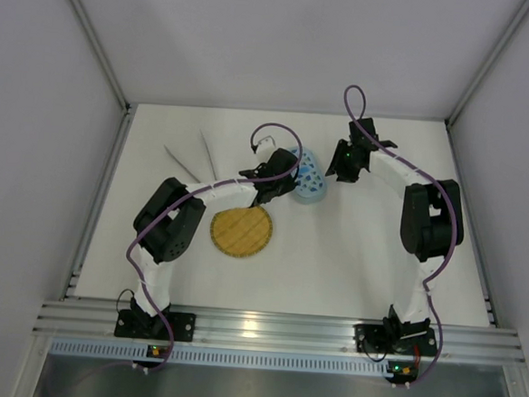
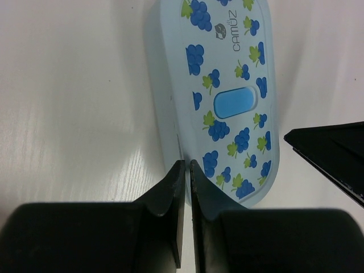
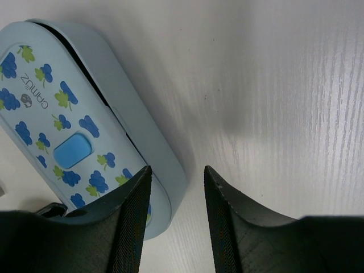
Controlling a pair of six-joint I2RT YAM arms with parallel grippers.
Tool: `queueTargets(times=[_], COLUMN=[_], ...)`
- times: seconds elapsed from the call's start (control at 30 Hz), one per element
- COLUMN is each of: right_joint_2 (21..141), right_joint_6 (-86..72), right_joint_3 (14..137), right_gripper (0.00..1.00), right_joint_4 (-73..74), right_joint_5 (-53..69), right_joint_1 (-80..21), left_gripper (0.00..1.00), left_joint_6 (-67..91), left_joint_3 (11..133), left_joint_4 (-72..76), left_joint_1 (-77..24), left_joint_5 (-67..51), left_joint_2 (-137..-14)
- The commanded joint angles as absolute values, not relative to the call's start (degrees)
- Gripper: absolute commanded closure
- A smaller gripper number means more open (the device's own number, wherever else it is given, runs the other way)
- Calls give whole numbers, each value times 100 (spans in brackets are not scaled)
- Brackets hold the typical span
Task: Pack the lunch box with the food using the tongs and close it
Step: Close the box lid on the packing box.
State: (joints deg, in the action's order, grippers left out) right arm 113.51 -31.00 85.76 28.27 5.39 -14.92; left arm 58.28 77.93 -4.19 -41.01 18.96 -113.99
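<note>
Lunch box (image 1: 311, 185) lid on, mid-table just behind plate (image 1: 241, 230), long axis roughly near-to-far. Left gripper (image 2: 186, 166) closed, empty, at 1 end. Right gripper (image 3: 176, 172) part-open, empty, beside it.

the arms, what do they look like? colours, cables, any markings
The left arm and right arm have white links with bulky black joint housings, and a purple cable loops along each. The bases are black with small lit indicators. The left gripper and right gripper have matte black wedge-shaped fingers; no markings visible.
</note>
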Motion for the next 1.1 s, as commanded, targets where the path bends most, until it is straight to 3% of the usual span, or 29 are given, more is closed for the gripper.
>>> queueTargets(times=[0.0, 0.37, 0.63, 0.83, 1.07], right_joint_2=[11030, 10925, 10697, 10565, 10617], right_joint_6=[-3032, -3015, -2997, -2944, -2883], right_joint_3=[8578, 8648, 8692, 8754, 8868], right_gripper=[59, 59, 59, 68, 69], right_joint_4=[2672, 2716, 2733, 2804, 2848], right_joint_5=[589, 563, 589, 668, 528], right_joint_1=[-1617, -1617, -1617, -1652, -1837], left_gripper=[88, 80, 79, 78, 79], left_joint_6=[5643, 5274, 5194, 5247, 5317], left_joint_3=[8033, 8314, 8718, 9096, 9431], left_joint_4=[-492, -562, -1150, -1538, -1740], left_joint_1=[-4113, -4113, -4052, -3806, -3639], left_joint_5=[1942, 2083, 2855, 2918, 2857], left_joint_2=[-11356, -11145, -11127, -11407, -11698])
